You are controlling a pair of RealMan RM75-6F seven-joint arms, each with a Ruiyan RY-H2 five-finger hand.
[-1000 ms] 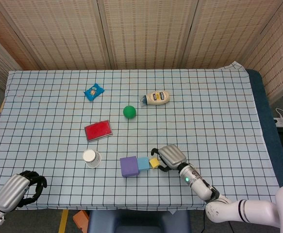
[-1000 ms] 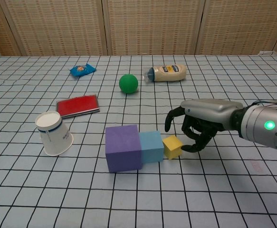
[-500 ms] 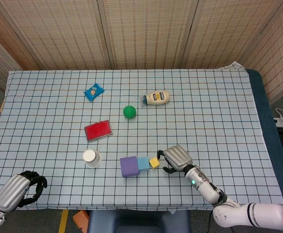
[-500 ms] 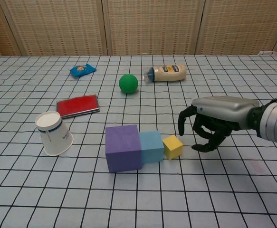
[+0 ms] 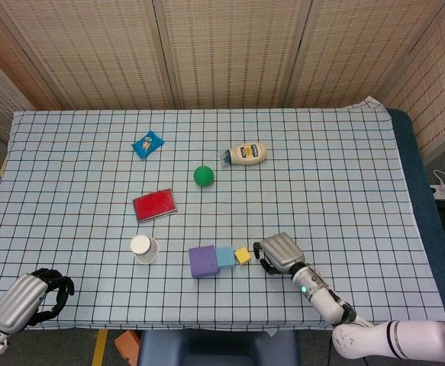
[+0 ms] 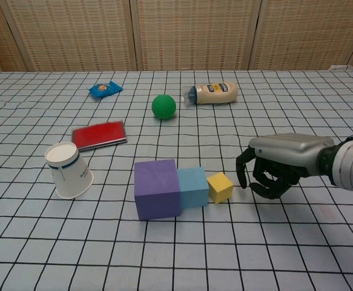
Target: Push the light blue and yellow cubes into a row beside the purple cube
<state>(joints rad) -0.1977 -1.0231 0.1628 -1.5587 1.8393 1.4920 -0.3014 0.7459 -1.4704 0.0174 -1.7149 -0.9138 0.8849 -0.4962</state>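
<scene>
The purple cube [image 6: 157,188], light blue cube [image 6: 192,187] and yellow cube [image 6: 220,187] formed a touching row on the tabletop [image 6: 297,242], and the right robot hand [image 6: 277,167], fingers curled empty, hovered just beside it.

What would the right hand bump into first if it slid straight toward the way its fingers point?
Most likely the small yellow cube, just across a narrow gap from the right hand. Behind it in line sit the light blue cube and the purple cube.
</scene>
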